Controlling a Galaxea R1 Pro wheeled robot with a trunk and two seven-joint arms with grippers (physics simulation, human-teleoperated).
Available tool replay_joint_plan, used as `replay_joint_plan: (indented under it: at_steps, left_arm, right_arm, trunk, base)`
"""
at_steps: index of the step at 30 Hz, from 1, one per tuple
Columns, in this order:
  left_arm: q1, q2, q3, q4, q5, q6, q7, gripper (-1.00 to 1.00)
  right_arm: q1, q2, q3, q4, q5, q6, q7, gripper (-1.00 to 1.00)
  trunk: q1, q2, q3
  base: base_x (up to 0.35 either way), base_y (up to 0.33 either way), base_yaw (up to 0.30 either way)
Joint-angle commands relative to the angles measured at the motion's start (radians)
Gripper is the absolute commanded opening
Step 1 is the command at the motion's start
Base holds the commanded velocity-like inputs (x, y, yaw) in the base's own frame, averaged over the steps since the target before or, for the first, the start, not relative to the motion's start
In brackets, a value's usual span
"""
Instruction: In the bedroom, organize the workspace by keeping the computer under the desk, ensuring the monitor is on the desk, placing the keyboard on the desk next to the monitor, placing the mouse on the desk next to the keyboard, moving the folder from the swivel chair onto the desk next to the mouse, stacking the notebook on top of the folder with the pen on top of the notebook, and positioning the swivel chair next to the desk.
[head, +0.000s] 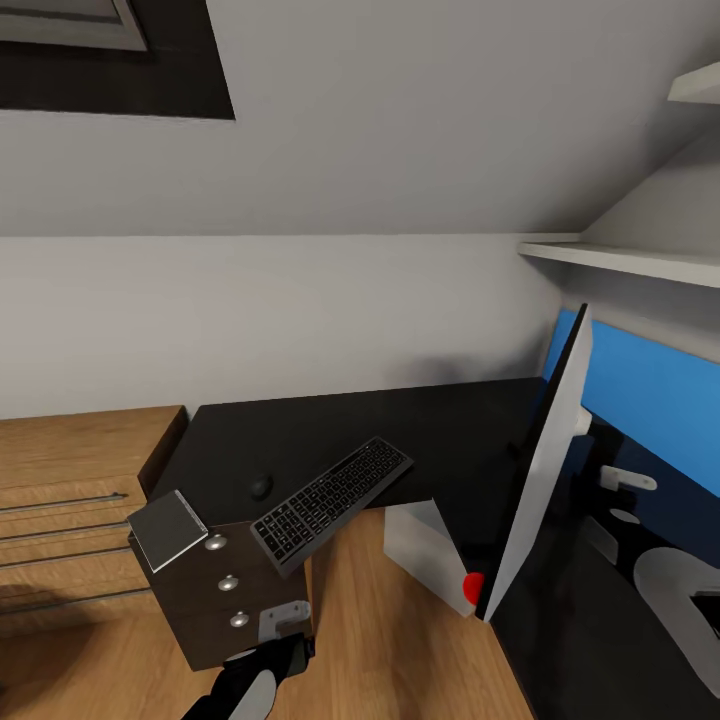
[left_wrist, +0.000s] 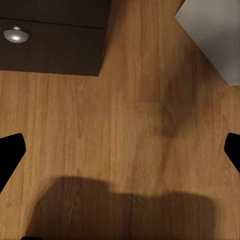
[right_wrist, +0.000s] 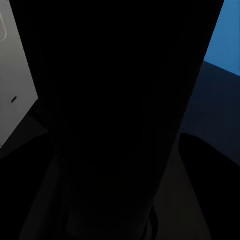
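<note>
The black-topped desk (head: 330, 430) runs along the wall, with its blue back panel (head: 650, 390) at the right. The keyboard (head: 330, 503) lies slanted on it, its near end hanging over the front edge. Just left of the keyboard sits the mouse (head: 261, 486). At the desk's corner the monitor (head: 540, 470) leans, seen edge-on, with a red dot (head: 472, 585) low down. The white computer (head: 428, 553) stands under the desk. A grey notebook (head: 167, 528) rests on the desk above the black cabinet. My left gripper (left_wrist: 120, 150) hangs open over bare floor beside the cabinet. The right wrist view is dark, but its fingers can be made out.
The black three-drawer cabinet (head: 215, 590) stands under the desk's left end, and its knob (left_wrist: 16, 35) is close to my left gripper. A light-wood drawer chest (head: 60, 500) sits further left. White shelves (head: 630, 262) hang above the desk's right wing. Oak floor (head: 400, 660) lies in front.
</note>
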Motion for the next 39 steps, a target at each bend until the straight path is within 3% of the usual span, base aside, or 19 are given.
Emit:
replay_joint_plan:
  at_steps: [1,39]
  left_arm:
    - [-0.001,0.001,-0.003,-0.001,0.007,0.001,0.008,1.00]
    - [-0.001,0.004,-0.003,-0.001,0.002,0.001,0.008,1.00]
  right_arm:
    - [0.000,0.001,0.011,0.001,-0.006,-0.001,-0.002,-1.00]
    - [0.000,0.003,0.016,-0.002,-0.004,0.034,0.005,-1.00]
  trunk:
    - [0.000,-0.001,-0.001]
    - [0.000,-0.001,-0.001]
  base:
    - [0.000,0.000,0.000]
    - [0.000,0.000,0.000]
